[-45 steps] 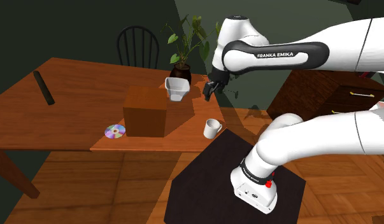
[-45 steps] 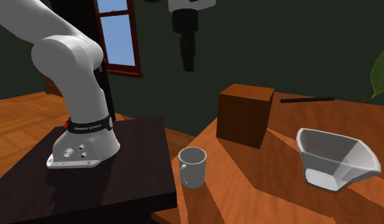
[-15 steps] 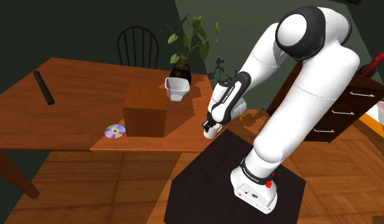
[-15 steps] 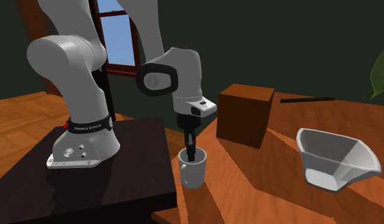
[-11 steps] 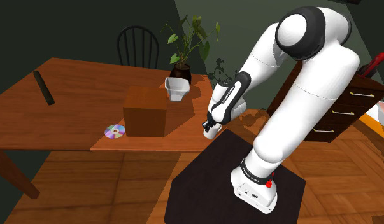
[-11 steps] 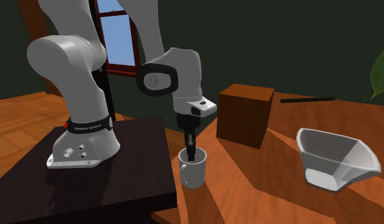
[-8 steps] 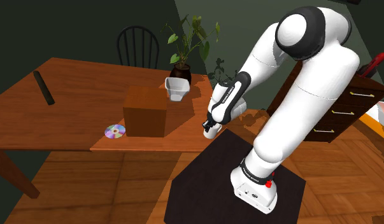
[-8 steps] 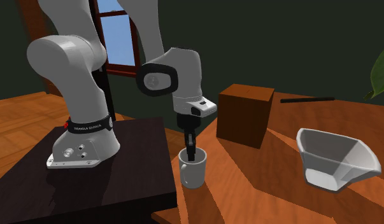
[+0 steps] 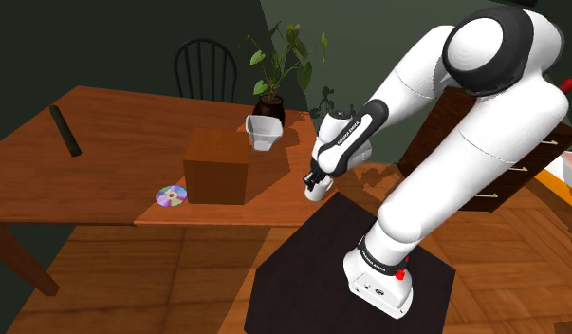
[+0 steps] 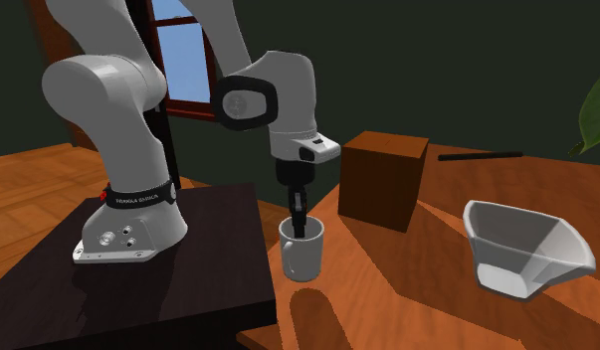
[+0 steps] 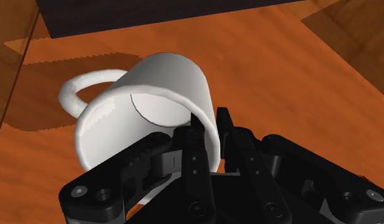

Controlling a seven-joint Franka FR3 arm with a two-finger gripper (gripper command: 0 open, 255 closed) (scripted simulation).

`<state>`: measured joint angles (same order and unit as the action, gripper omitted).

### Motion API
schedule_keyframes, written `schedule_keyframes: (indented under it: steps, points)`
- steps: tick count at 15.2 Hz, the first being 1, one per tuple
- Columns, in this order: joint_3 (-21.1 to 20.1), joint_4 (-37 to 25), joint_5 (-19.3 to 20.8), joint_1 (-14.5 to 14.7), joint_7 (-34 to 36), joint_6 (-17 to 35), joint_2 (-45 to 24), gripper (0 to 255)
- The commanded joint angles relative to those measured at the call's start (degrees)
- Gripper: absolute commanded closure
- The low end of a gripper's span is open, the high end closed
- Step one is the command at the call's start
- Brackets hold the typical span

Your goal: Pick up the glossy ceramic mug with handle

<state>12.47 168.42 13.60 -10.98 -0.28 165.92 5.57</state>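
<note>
You had a wooden table (image 9: 103, 133) carrying a brown box (image 9: 217, 166), a disc (image 9: 171, 196) just beside it, a white bowl (image 9: 263, 133) and potted plant (image 9: 271, 102) near the box, and a black bar (image 9: 65, 130) well apart.

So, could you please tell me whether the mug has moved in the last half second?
Yes. The mug, clasped by the gripper, has risen slightly off the table, sitting higher against the brown box.
</note>
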Motion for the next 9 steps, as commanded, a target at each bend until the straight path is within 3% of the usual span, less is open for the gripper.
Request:
schedule_keyframes:
  steps: [1,7,9]
  points:
    - [-0.1,0.3,0.1,-0.1,0.0,-2.7,3.0,255]
    - [-0.3,0.2,-0.2,-0.1,-0.5,-10.3,10.5,255]
    - [-0.3,0.2,-0.3,-0.1,-0.6,-10.5,10.7,255]
